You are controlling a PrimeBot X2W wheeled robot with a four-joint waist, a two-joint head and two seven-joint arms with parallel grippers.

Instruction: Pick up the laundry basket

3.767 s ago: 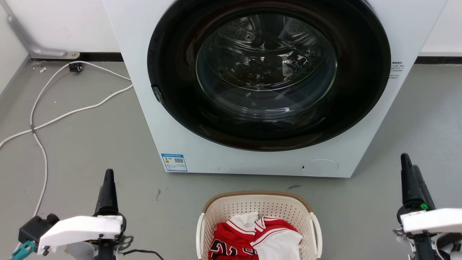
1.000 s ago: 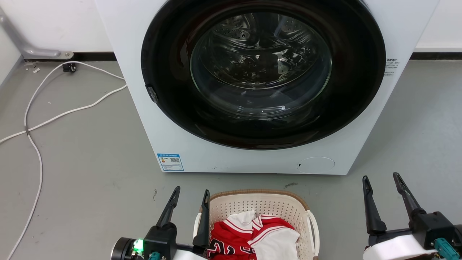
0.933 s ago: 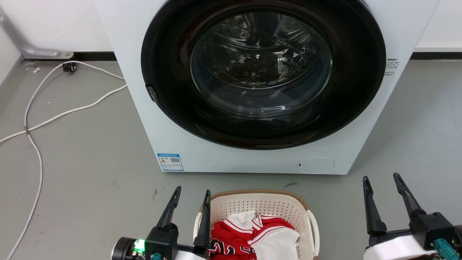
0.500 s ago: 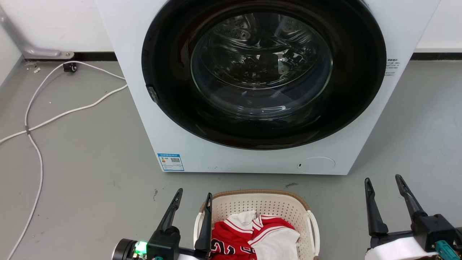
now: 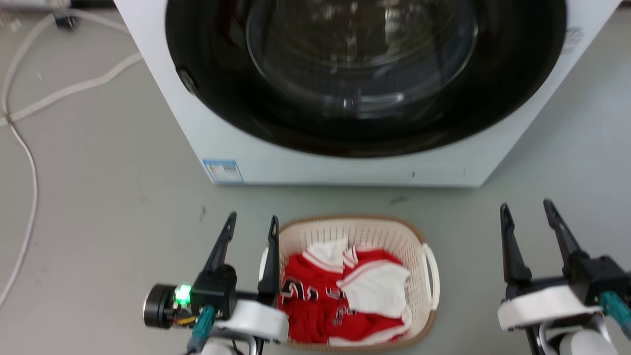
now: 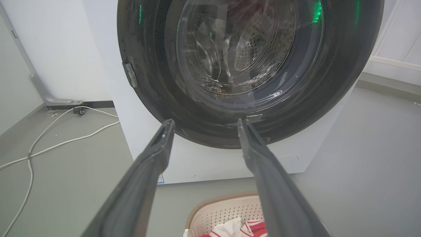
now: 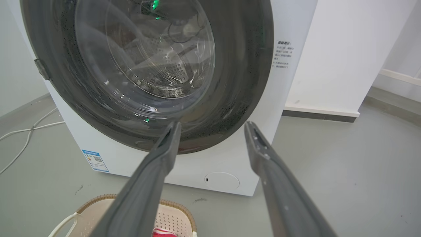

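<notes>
**Entry: laundry basket [image 5: 374,230].** Cream-white perforated walls, brown woven-look rim, rounded-rectangular, with a white handle on each short side. It is sitting on the grey floor [image 5: 113,207] between the two grippers. It is just beside the left gripper [image 5: 253,217] and well apart from the right gripper [image 5: 525,204]. It is holding red-and-white garments [image 5: 320,291], heaped loosely.

**Left gripper.** Its fingers are standing apart with nothing between them. The inner finger is crossing the basket's near handle (touching or not, I cannot tell).

**Right gripper.** Its fingers are likewise spread and gripping nothing, over bare floor.

**Washing machine [image 5: 305,162].** It is standing beyond both sets of fingertips, with its dark round door closed and a blue label [image 5: 223,170] at its lower corner. A white cable [image 5: 29,162] is trailing far out past the left gripper's outer side.

**View differences.**
- The head view is giving the whole basket, both handles and the contents, though the machine is blurred there.
- The left wrist view is rendering the drum's perforations sharply. It is catching just the basket's far rim and a scrap of garment low beside its right-hand finger.
- The right wrist view is adding a round flap [image 7: 221,180] low on the machine and small print on its front. It is also showing one basket handle below its left-hand finger.
</notes>
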